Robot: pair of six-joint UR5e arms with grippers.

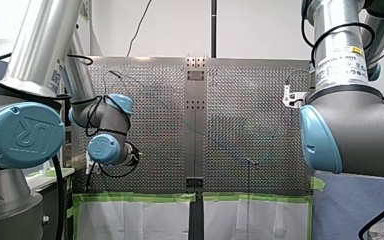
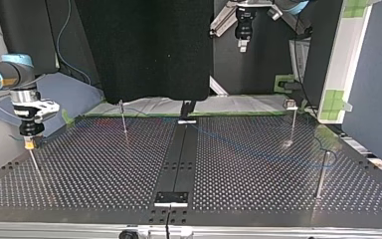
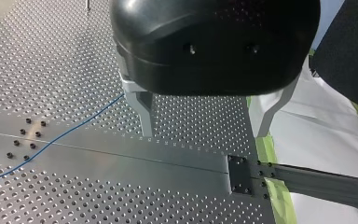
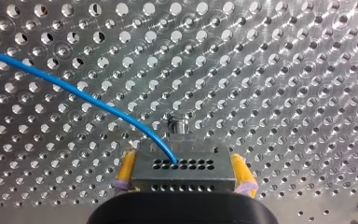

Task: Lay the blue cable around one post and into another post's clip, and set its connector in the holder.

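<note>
Blue cable [image 1: 200,132] shows only faintly in the front view, running slantwise across the perforated table [image 1: 260,125]. You will find the right gripper [image 1: 291,96] over one side of the plate and the left arm [image 1: 105,147] folded at the other side, well apart from it. Finger state cannot be read from this view.

Top view: note the right gripper [image 2: 29,143] low over the table, directly above a thin post [image 2: 34,162], with yellow showing at its tip. The left gripper [image 2: 242,46] hangs high, well clear of the plate and of the cable (a faint blue line on the surface). A post bearing a clip [image 2: 290,104] stands well away from both grippers.

Left wrist view: you can see the left gripper [image 3: 203,133] spread wide, its metal fingers [image 3: 143,112] holding nothing. The cable lies flat on the table beside one finger, not between the two, and runs off away from the gripper.

Right wrist view: the right gripper [image 4: 184,183] is clamped on the connector [image 4: 184,168], a metal block with rows of holes, held between the yellow pads [image 4: 127,169]. The cable enters the block's face and curves away ahead of the gripper. A small stud [image 4: 179,125] stands just ahead of the connector; whether the two touch cannot be told.
</note>
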